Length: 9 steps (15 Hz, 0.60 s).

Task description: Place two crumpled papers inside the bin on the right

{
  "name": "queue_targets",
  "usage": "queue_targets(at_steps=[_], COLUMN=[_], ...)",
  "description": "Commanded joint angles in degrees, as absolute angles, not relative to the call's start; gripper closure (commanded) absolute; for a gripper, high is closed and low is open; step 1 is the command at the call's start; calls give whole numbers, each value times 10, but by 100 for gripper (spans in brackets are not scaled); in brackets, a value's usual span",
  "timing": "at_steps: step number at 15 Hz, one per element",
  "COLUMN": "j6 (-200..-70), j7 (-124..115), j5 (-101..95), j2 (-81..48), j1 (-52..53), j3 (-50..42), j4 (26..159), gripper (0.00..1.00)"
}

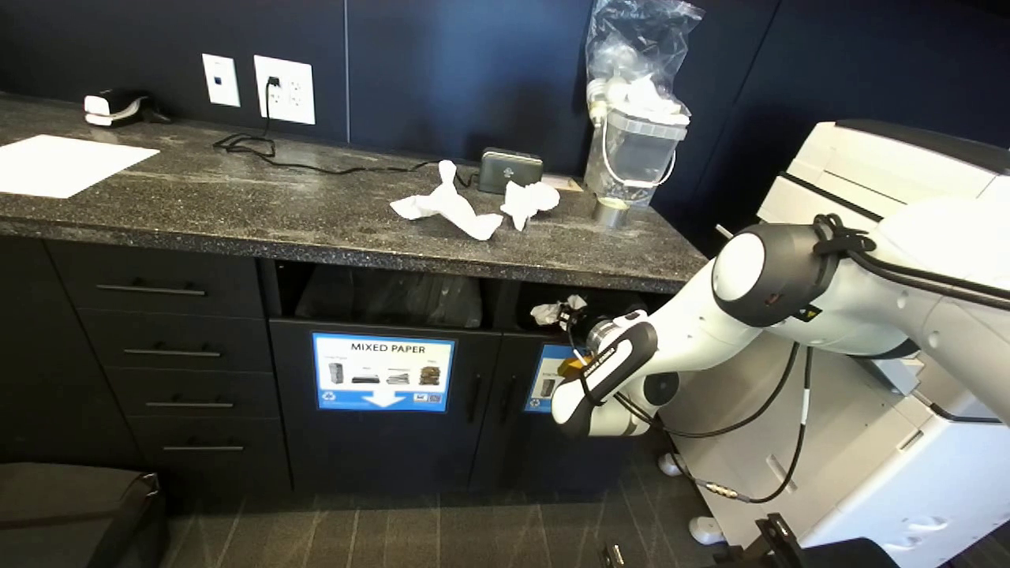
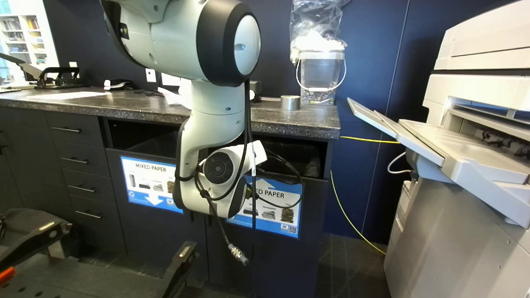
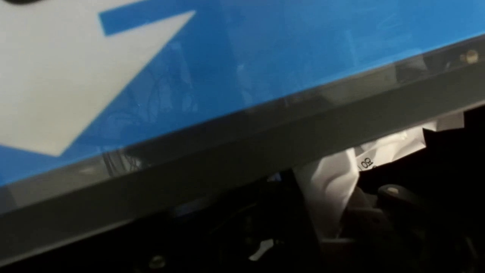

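Note:
My gripper (image 1: 570, 317) is at the slot above the right bin's door (image 1: 525, 446). It is shut on a crumpled white paper (image 1: 546, 314), which also shows in the wrist view (image 3: 329, 189), partly hidden behind the slot's edge. The fingers are mostly lost in the dark there. In an exterior view the arm hides the gripper, and the right bin's door (image 2: 310, 211) carries a mixed paper sign (image 2: 271, 209). Two crumpled white papers lie on the counter: a long one (image 1: 454, 207) and a smaller one (image 1: 527, 203).
The left bin (image 1: 379, 438) has its own slot and sign. On the dark counter (image 1: 316, 213) stand a black box (image 1: 511, 170), a tape roll (image 1: 611, 211) and a clear bucket (image 1: 635, 150). A printer (image 2: 476, 174) stands to the right. The counter edge overhangs the slots.

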<state>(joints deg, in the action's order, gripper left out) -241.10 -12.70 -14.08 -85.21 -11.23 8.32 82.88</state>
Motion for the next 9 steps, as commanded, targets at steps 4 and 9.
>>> queue_targets(at_steps=[4, 9], j6=[-2428, -2424], j7=[-138, -128], j5=[-127, -126], j2=[-852, -852], j1=[-96, -88], j3=[66, 57], j4=[817, 815], gripper=[36, 0])
